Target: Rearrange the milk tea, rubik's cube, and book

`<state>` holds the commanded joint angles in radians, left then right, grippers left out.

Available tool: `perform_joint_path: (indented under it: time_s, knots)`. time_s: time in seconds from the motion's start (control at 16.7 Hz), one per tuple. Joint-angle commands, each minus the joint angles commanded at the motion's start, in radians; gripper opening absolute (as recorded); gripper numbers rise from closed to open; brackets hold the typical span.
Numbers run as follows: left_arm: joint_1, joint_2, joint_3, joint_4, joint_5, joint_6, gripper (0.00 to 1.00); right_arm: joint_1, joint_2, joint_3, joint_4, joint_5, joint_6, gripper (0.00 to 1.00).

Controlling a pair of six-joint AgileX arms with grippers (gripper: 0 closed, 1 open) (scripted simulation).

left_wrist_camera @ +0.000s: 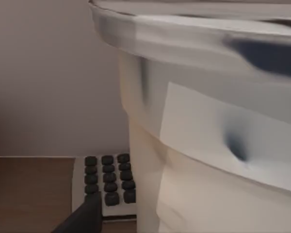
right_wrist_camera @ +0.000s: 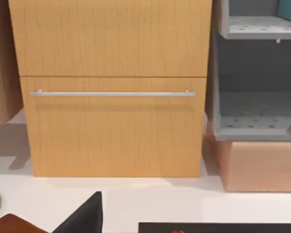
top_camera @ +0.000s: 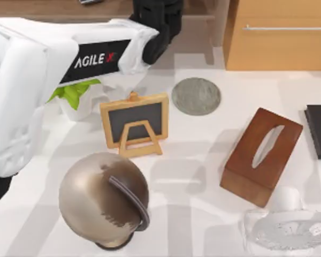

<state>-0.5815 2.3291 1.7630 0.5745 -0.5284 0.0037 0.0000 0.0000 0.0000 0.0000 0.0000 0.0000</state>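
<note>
The AgileX left arm [top_camera: 69, 64] reaches toward the top centre — the milk tea [left_wrist_camera: 208, 145], beige inside, fills its wrist view; finger state cannot be told.

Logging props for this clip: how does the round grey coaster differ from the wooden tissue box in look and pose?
The coaster is a flat grey disc lying low on the table; the tissue box is a tall reddish-brown wooden block. The coaster's top is plain, while the tissue box has a slot with white tissue. The coaster sits farther back, the tissue box nearer and more to the right, turned at an angle. Both rest on the white table.
</note>
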Motion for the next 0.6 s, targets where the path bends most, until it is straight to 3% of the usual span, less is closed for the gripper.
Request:
perform_joint_path:
  time_s: [0.06, 0.6]
  knots:
    - [0.0, 0.0, 0.0, 0.0, 0.0, 0.0, 1.0, 0.0, 0.0, 0.0, 0.0, 0.0, 0.0, 1.0]
    - [0.0, 0.0, 0.0, 0.0, 0.0, 0.0, 0.32, 0.0, 0.0, 0.0, 0.0, 0.0, 0.0, 1.0]
